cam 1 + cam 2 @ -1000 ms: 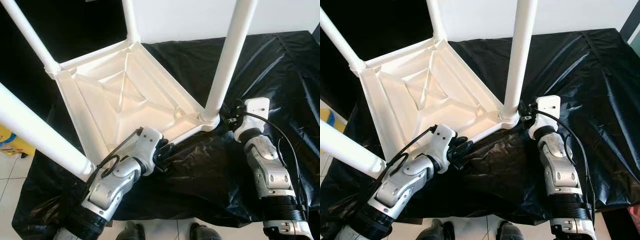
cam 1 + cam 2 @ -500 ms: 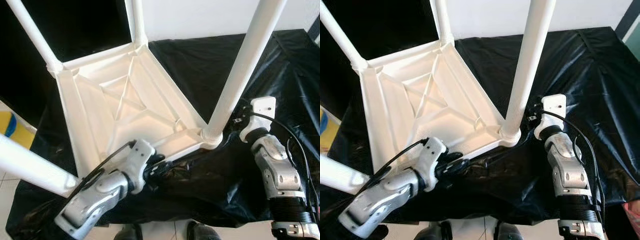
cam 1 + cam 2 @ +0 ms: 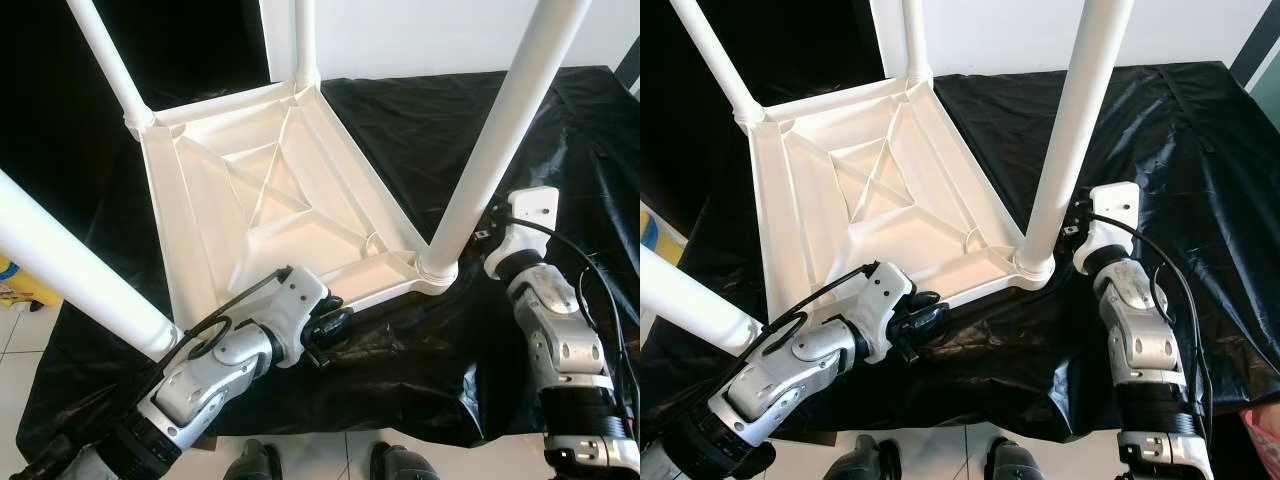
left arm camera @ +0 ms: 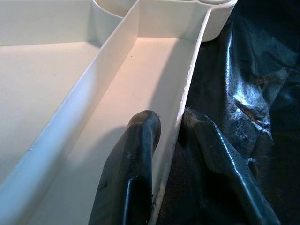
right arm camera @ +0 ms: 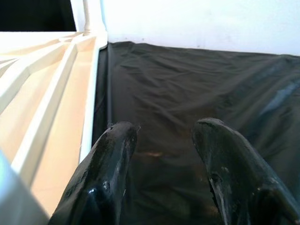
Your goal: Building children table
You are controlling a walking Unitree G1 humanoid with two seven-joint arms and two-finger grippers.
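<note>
Now the white table (image 3: pixel 270 200) lies upside down on the black sheet (image 3: pixel 560 130), legs up. My left claw (image 4: pixel 169 125) pinches its near rim. My right claw (image 5: pixel 164 136) is open beside the corner leg (image 3: pixel 500 140). Next I think I must turn it over.

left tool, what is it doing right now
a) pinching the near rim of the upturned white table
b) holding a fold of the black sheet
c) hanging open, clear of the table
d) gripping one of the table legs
a: the left wrist view shows the left tool with one black finger inside and one outside the thin rim of the upturned white table.
</note>
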